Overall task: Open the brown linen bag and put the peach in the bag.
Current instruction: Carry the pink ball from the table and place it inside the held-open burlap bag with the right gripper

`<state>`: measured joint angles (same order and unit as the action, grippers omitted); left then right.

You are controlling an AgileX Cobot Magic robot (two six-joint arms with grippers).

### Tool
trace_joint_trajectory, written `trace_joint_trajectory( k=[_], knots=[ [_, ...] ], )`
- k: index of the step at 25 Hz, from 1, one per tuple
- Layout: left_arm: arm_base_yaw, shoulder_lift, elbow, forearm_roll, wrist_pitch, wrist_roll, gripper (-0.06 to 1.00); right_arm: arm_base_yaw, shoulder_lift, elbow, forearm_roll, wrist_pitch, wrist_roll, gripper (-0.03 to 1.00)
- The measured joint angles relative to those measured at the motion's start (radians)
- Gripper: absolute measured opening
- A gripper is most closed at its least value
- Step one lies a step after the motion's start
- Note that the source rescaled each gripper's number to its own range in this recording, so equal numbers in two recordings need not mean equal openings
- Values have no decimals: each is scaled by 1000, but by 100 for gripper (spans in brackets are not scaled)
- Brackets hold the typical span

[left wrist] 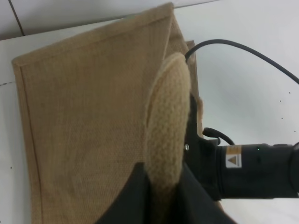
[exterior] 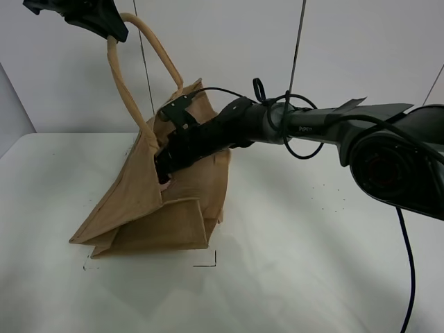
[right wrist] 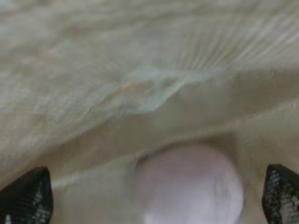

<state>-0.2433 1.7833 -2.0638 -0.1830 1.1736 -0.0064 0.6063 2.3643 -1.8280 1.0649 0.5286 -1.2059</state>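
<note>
The brown linen bag (exterior: pixel 180 208) stands tilted on the white table, pulled up by one beige loop handle (exterior: pixel 122 82). My left gripper (exterior: pixel 104 24) is shut on the top of that handle, high at the far left; the left wrist view shows the handle (left wrist: pixel 166 140) pinched in the gripper (left wrist: pixel 163 198) above the bag's side (left wrist: pixel 84 116). My right gripper (exterior: pixel 164 172) reaches into the bag's mouth. In the right wrist view the pink peach (right wrist: pixel 189 186) lies inside against the bag's cloth (right wrist: pixel 140 70), between the wide-open fingertips (right wrist: pixel 28 196) of the right gripper (right wrist: pixel 156 198), touching neither.
The white table (exterior: pixel 312 263) extends right and in front of the bag. Black tape corner marks (exterior: pixel 208 262) lie by the bag's base. The right arm (exterior: pixel 312 125) with its looped cable (exterior: pixel 277 114) spans from the right. A wall stands behind.
</note>
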Motion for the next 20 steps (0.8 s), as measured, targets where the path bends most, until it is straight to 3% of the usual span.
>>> trace_joint_trajectory(
  k=[7, 14, 20],
  knots=[
    [0, 0, 0, 0, 0, 0, 0, -6, -80, 0, -292, 123, 243, 100],
    [0, 0, 0, 0, 0, 0, 0, -94, -161, 0, -354, 286, 339, 100],
    [0, 0, 0, 0, 0, 0, 0, -149, -248, 0, -432, 350, 436, 100]
  ],
)
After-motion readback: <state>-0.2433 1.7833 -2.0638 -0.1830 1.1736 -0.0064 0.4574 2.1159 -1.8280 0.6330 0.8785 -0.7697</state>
